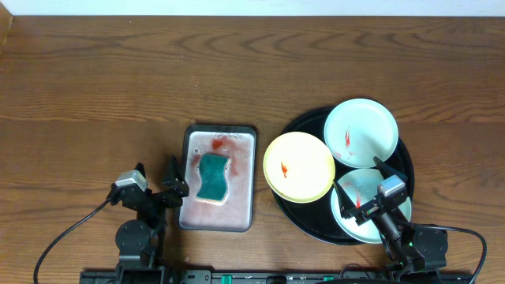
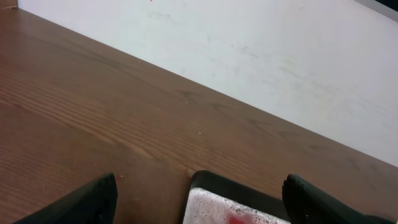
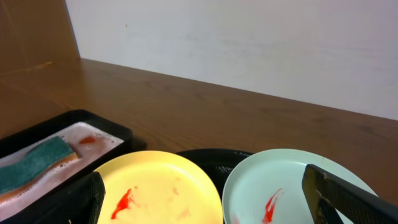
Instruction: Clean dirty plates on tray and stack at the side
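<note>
Plates crowd the tray (image 1: 309,229): the yellow plate (image 1: 298,166) overhangs its left rim, the far mint plate (image 1: 360,132) lies at its back and the near mint plate (image 1: 353,222) at its front. All are smeared red, so none is ready to stack. I have the right gripper (image 1: 364,181) spread wide over the near mint plate, grasping nothing. Left of the tray, the left gripper (image 1: 175,183) gapes empty beside the sponge tray (image 1: 193,138), likely to fetch the sponge (image 1: 213,177).
</note>
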